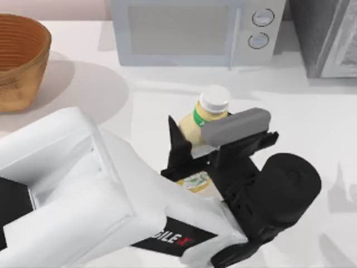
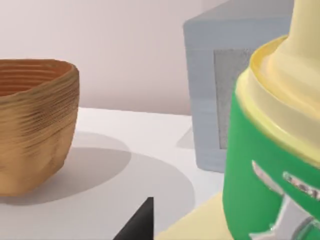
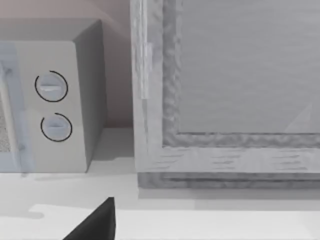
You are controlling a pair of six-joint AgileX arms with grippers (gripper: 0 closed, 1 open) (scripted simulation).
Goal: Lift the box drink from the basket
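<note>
The left gripper (image 1: 196, 146) is clamped on the drink (image 1: 205, 120), well away from the basket (image 1: 19, 58); stiff, light, probably slick, best held mid-body.

The basket (image 1: 19, 58) is placed at the far left corner of the table (image 1: 312, 139). The microwave (image 1: 192, 30) is set at the back of the table, right of the basket, with another appliance (image 1: 329, 36) just beside it at the far right. The box drink (image 1: 203, 120) is held in the left gripper (image 1: 198, 148) near the table's middle, in front of the microwave, well apart from the basket and outside it.
</note>
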